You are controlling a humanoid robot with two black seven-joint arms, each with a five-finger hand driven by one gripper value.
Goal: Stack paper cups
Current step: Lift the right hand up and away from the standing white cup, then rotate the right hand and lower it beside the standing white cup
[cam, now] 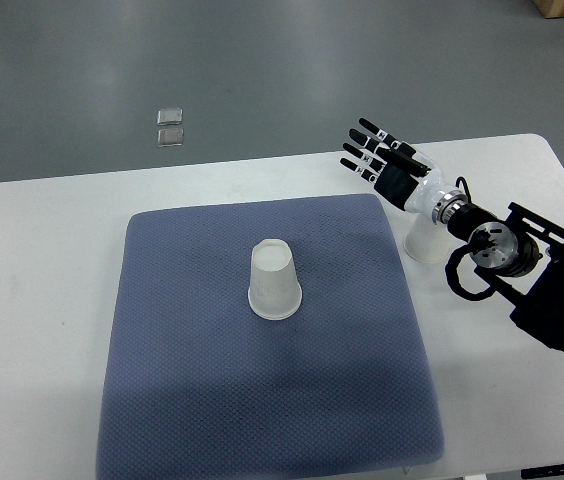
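fingers of the right hand (382,160) are spread, holding nothing, above a second cup (422,240) beside the mat's (212,400) right edge; one paper cup (274,280) sits inverted mid-mat.

White counter (42,300) carrying a blue-grey mat (212,400). One paper cup (275,281) stands upside down near the mat's centre. A second cup (424,238), also inverted, sits on the bare counter just off the mat's right edge, partly hidden under the right arm. Right hand (380,158) above the counter's far edge, fingers spread, holding nothing.
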